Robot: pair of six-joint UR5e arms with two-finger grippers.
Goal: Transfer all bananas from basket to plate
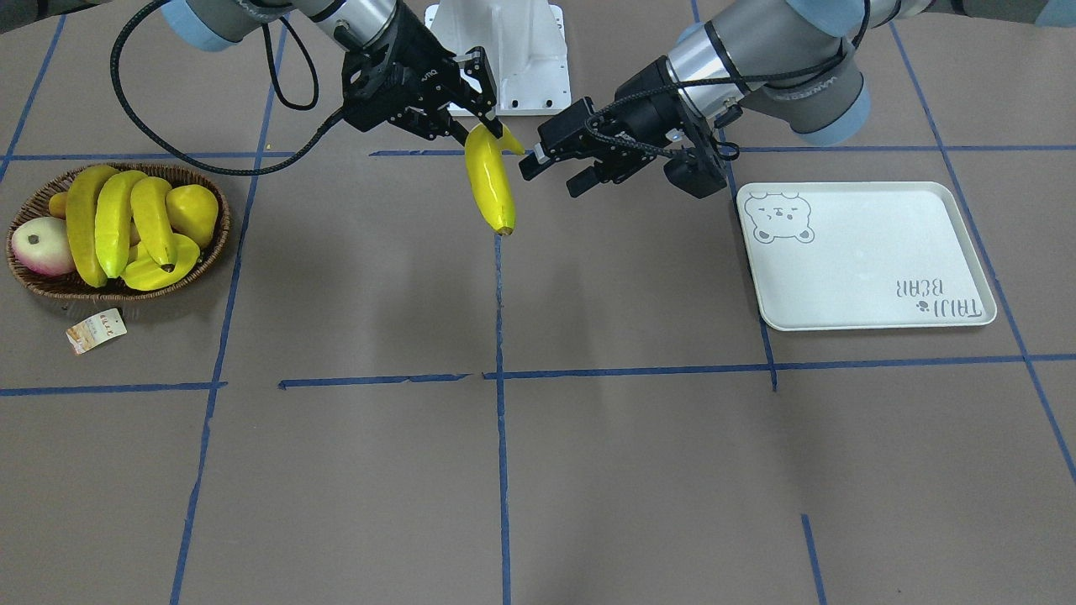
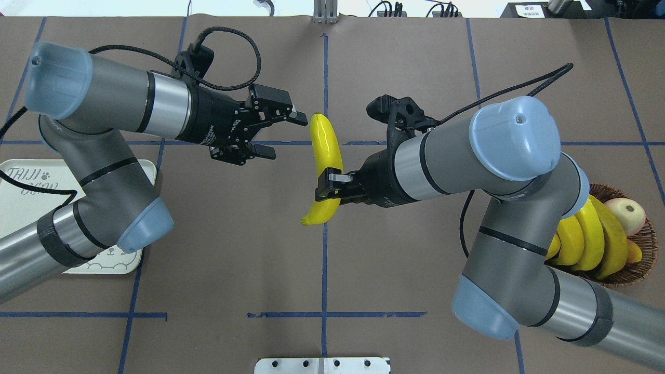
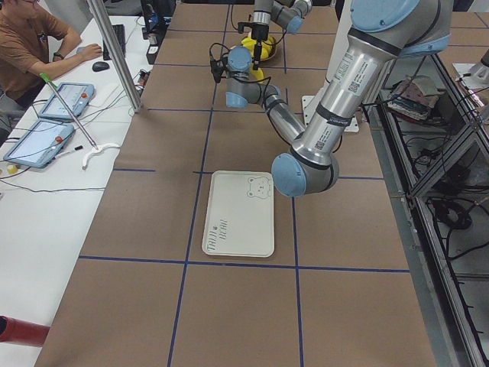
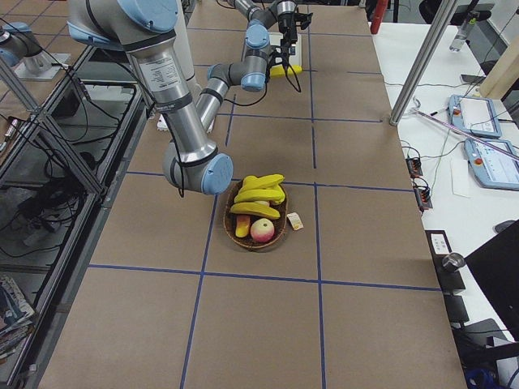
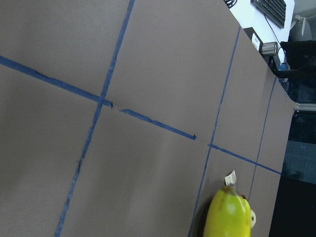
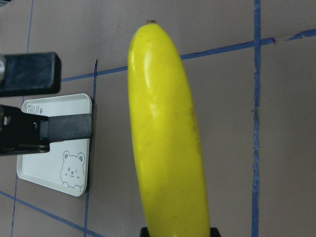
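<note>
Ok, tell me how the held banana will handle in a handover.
The banana is probably stiff: clamped near one end by the right fingers, it shows no sag. Its glossy skin may be slippery. Gripped off-centre, it could pivot if nudged.

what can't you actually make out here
- Overhead: the right arm covers part of the basket; the left arm covers part of the plate.
- Front view: the paper tag has print too small to read.
- Left wrist view: the bottom edge cuts off the banana.
</note>
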